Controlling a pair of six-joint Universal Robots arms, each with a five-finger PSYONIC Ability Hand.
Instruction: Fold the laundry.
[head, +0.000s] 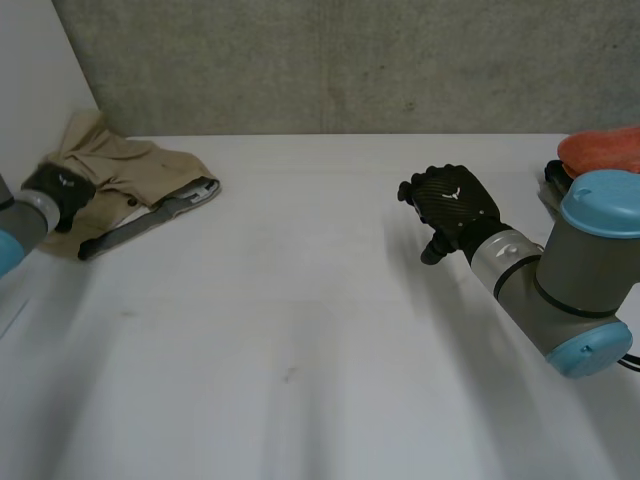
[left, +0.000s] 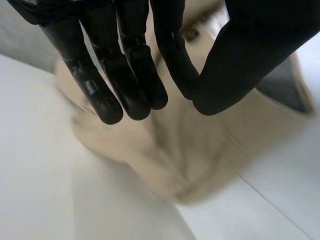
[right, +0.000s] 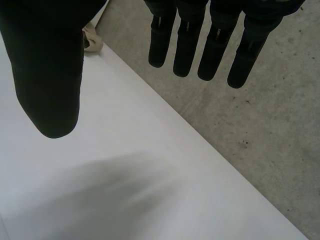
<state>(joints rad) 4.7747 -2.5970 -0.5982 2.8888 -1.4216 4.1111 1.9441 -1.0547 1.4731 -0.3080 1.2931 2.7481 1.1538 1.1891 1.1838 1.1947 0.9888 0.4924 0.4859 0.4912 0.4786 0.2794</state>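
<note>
A crumpled beige garment (head: 135, 175) with a dark waistband lies at the table's far left. My left hand (head: 62, 190) is over its left edge. In the left wrist view that hand (left: 135, 75) hangs just above the beige cloth (left: 200, 150), fingers and thumb drawn together at the tips with no cloth between them. My right hand (head: 455, 205) hovers above the bare table right of the middle, far from the garment. Its fingers (right: 220, 45) are straight and its thumb stands apart, holding nothing. A corner of the beige garment (right: 92, 40) shows beyond that thumb.
An orange cloth (head: 605, 148) lies at the table's far right corner, with a dark item (head: 553, 172) beside it. A grey concrete wall (head: 350, 60) rises behind the white table (head: 300, 330).
</note>
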